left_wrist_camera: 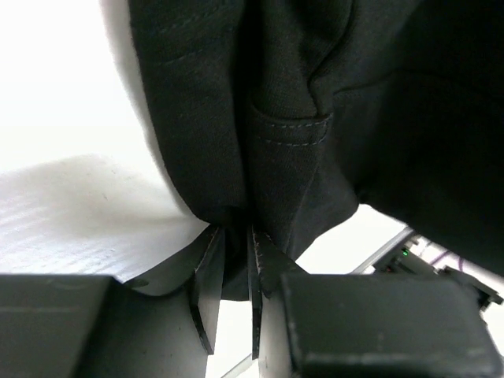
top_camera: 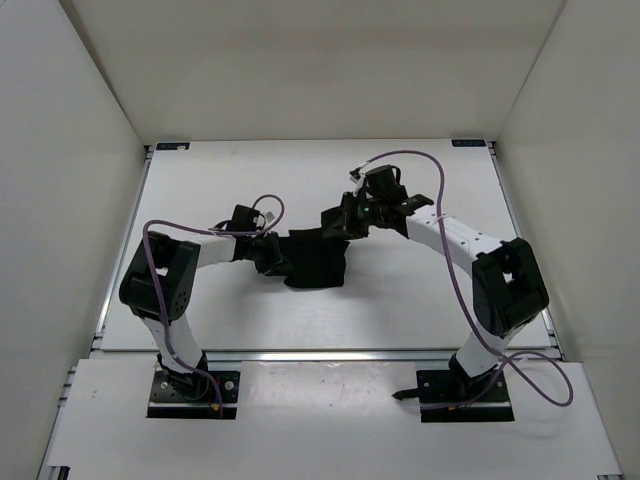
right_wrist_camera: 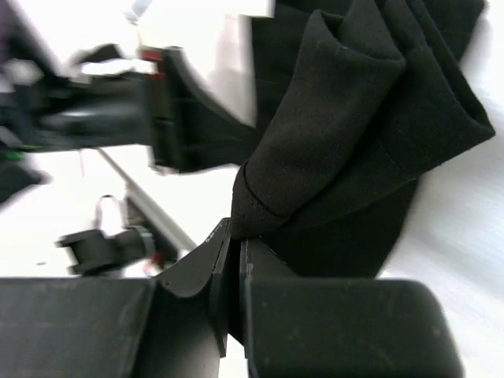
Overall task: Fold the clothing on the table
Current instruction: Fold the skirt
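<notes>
Sitting bunched at the bench [top_camera: 420, 300] centre in the top view: the clothing [top_camera: 315, 262], left claw [top_camera: 270, 255] just left of centre, right claw [top_camera: 335, 222] just beyond it. Left wrist view: left claw clamped on a gathered fold. Right wrist view: right claw pinched tight on a clothing corner.

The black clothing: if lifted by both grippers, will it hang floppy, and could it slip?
Probably floppy: the clothing drapes in soft folds from the right gripper. Likely light: the fabric looks thin. Slipping seems unlikely; the left gripper bites a bunched fold.
</notes>
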Action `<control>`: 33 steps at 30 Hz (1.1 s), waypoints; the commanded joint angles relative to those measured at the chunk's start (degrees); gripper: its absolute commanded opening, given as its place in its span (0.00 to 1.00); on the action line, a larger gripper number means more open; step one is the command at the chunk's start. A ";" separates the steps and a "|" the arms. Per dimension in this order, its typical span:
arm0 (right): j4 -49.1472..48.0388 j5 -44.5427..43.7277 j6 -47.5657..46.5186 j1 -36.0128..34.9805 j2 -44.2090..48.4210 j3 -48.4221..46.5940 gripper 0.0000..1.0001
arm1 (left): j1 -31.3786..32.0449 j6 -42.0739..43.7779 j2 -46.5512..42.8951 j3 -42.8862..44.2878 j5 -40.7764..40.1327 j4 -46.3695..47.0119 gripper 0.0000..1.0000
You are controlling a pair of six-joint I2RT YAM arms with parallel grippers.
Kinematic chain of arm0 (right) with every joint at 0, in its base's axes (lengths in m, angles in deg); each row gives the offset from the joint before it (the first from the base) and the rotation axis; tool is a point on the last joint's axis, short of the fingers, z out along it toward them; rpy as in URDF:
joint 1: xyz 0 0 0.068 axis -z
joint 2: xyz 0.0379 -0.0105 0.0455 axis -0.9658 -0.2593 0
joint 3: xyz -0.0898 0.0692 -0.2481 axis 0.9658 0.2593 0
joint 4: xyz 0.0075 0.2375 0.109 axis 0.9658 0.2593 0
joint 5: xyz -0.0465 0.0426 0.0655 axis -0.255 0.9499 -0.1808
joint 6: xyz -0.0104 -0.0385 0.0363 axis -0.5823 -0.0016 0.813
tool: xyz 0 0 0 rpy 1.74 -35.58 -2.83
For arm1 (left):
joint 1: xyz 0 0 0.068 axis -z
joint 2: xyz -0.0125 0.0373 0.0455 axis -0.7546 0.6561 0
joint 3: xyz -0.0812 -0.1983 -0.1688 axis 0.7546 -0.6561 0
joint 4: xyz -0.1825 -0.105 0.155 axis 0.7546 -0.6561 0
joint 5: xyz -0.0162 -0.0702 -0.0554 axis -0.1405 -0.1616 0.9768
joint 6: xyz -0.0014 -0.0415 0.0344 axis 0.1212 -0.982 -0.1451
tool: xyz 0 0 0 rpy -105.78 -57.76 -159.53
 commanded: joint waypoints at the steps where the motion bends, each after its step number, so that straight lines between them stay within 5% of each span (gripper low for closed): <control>1: -13.05 2.46 10.27 -2.43 -1.35 -0.73 0.00 | 0.15 -0.78 -0.77 -3.06 -0.14 1.50 0.29; 22: -9.47 3.07 5.81 -10.96 -21.14 -12.25 0.00 | -4.94 -0.42 -4.98 -4.55 7.23 2.38 0.38; 25: -7.81 2.72 3.62 -11.40 -21.40 -13.65 0.05 | -8.97 -2.53 -9.01 -5.87 10.23 3.18 0.44; 28: -5.26 1.58 0.81 -12.20 -21.74 -15.40 0.24 | -11.53 -4.38 -11.92 -6.31 12.60 3.88 0.44; 29: -3.60 0.88 0.36 -12.63 -21.49 -15.85 0.27 | -11.97 -4.99 -13.15 -6.49 13.13 4.66 0.49; 30: -3.06 0.18 -0.86 -13.07 -21.66 -16.72 0.28 | -12.85 -6.56 -13.94 -7.27 13.74 5.28 0.98; 33: -0.33 -1.67 -4.37 -14.39 -20.70 -18.05 0.32 | -14.25 -10.60 -18.51 -9.73 14.19 10.20 0.99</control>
